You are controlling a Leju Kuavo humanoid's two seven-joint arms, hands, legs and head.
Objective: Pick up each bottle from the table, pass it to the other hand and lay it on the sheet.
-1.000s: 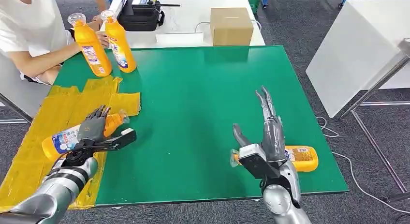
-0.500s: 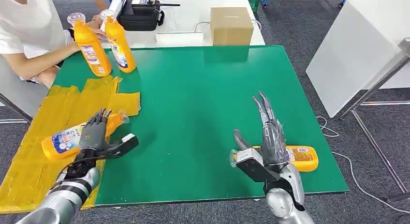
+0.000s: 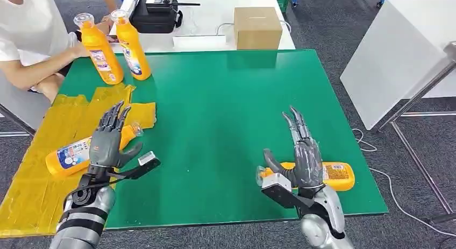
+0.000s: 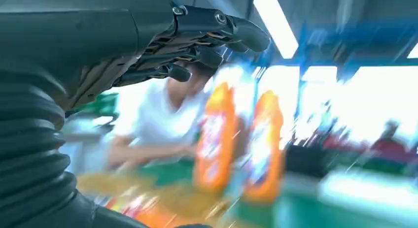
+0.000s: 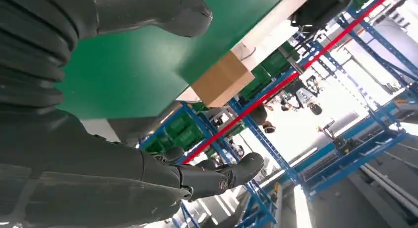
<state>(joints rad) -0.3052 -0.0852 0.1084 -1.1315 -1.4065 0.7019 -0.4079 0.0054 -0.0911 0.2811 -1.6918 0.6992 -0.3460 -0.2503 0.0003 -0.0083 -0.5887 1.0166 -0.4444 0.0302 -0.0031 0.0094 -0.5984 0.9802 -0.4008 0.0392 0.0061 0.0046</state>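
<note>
Bottles number 4 on this green table (image 3: 231,98). 1 lies on its side on the yellow sheet (image 3: 32,173) at the table's left, its cap toward the table's middle, and the left hand (image 3: 107,141) hovers over it with fingers straight and spread, holding nothing; from the head view I cannot tell whether the palm touches that sheet bottle (image 3: 67,157). Another bottle (image 3: 336,175) lies on its side near the front right edge, cap toward the centre. The right hand (image 3: 301,157) is above it, fingers extended and apart, thumb out beside the cap end, gripping nothing. 2 upright bottles (image 3: 115,44) stand close together at the far left corner, where a seated person (image 3: 27,39) in a white shirt has a hand by them. Beyond the green table, a cardboard box (image 3: 257,28) sits on a white table.
</note>
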